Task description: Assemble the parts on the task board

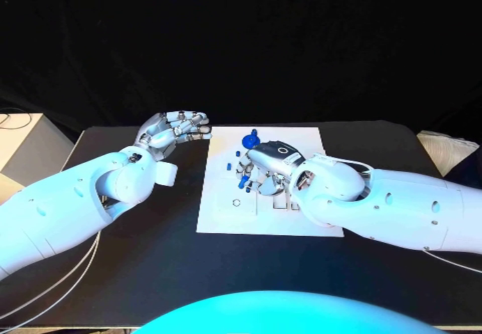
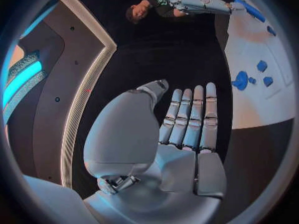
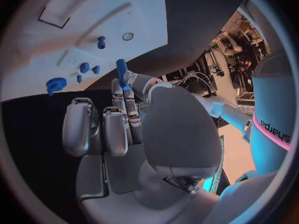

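Task board (image 1: 231, 216) lies flat mid desk (image 1: 150, 278), white, w/ shallow slots & outlines.

R hand (image 1: 263, 167) is over the board's middle, palm down. Wrist view: it pinches a slim blue peg (image 3: 121, 70) betw. thumb & fingertips (image 3: 129, 79), the peg sticking out past the fingertips; other fingers curled in alongside. In head view a bit of blue shows under the hand at (image 1: 244, 182), can't tell which part it is.

L hand (image 1: 173, 129) hangs over bare desk just beside the board's far left corner, off the board. Wrist view: L fingers (image 2: 193, 117) straight & side by side, thumb out to the side, nothing in it.

Other parts on the board: blue gear (image 1: 250, 140) near the far edge, just beyond the R hand; same gear (image 3: 56, 84) near the board's edge in R wrist view, w/ small blue blocks (image 3: 84, 67) near it & a short blue pin (image 3: 101, 42) standing further in. L wrist view has the gear (image 2: 240, 80) and two small blocks (image 2: 261, 65) close by it.
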